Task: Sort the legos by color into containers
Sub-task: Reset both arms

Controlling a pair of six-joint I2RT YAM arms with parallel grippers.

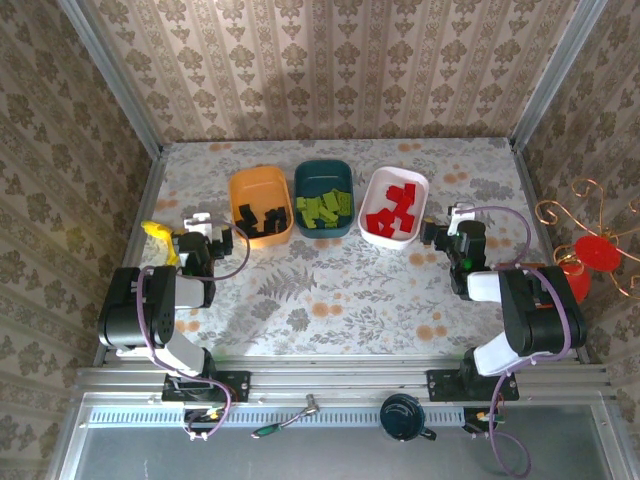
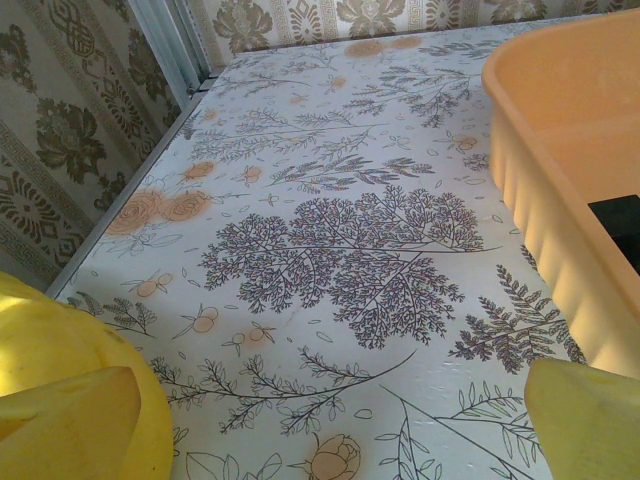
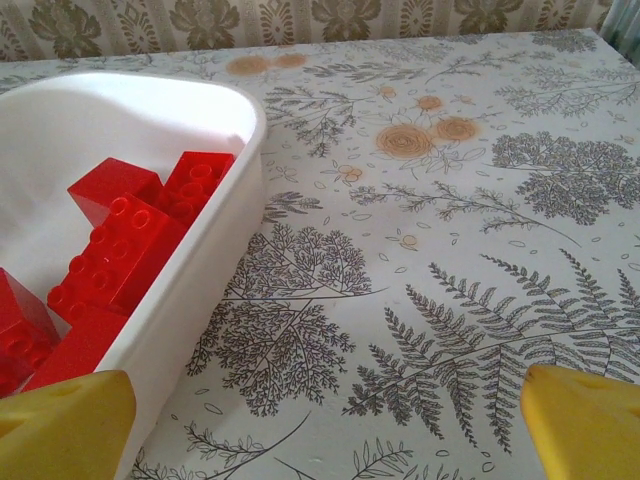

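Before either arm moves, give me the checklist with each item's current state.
1. The black bricks in the orange tub: ok.
2. The green bricks in the teal tub: ok.
3. The red bricks in the white tub: ok.
4. The left gripper open, empty: ok.
5. The right gripper open, empty: ok.
6. The left gripper clear of the banana: cannot tell; it lies close beside.
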